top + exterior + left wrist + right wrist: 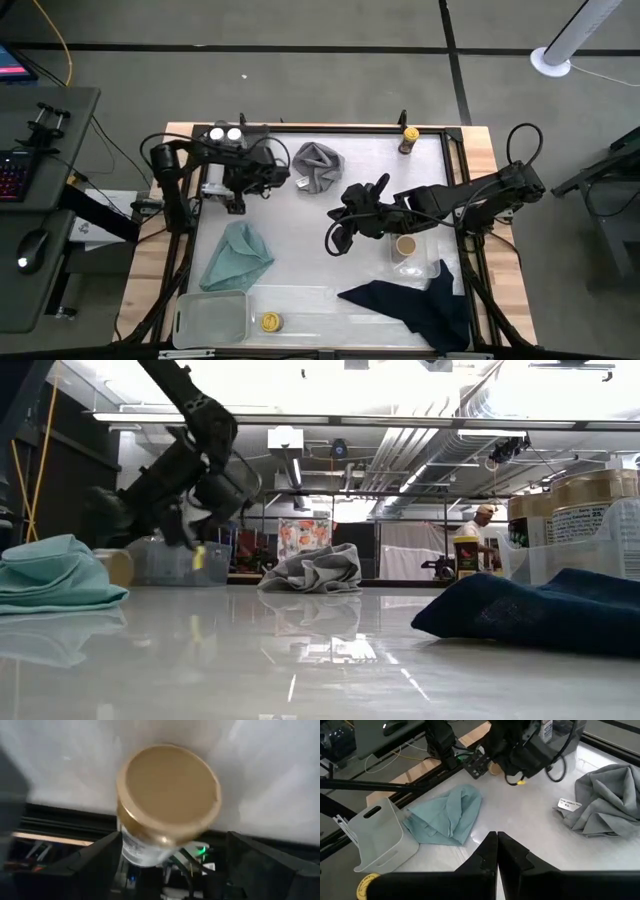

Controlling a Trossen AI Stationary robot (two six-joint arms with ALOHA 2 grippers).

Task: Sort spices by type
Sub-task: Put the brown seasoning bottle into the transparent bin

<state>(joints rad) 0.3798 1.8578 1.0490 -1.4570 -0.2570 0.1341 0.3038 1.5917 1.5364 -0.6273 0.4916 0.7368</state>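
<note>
Here, at the table's (300, 230) far left corner: left end effector (236, 205) with fingers (95, 870) spread wide either side of a tan-topped jar (167, 802), not clamped on it in the left wrist view; whether the pads touch the jar cannot be told. Just behind it, two white-capped jars (225, 133) side by side. Nearer the front, a teal cloth (236, 256), then a grey tray (210, 318) at the front left corner with a yellow-capped jar (270, 321) just beside it in a clear tray (330, 318). Toward the middle back, a crumpled grey cloth (317, 166). At mid-table, right end effector (336, 240) above the surface, fingers (487, 857) pressed together, empty. Beside it to the right, a tan-topped jar in clear bin (406, 246). Along the back edge, a yellow-capped bottle (409, 139). At the front right, a navy cloth (420, 305).
</note>
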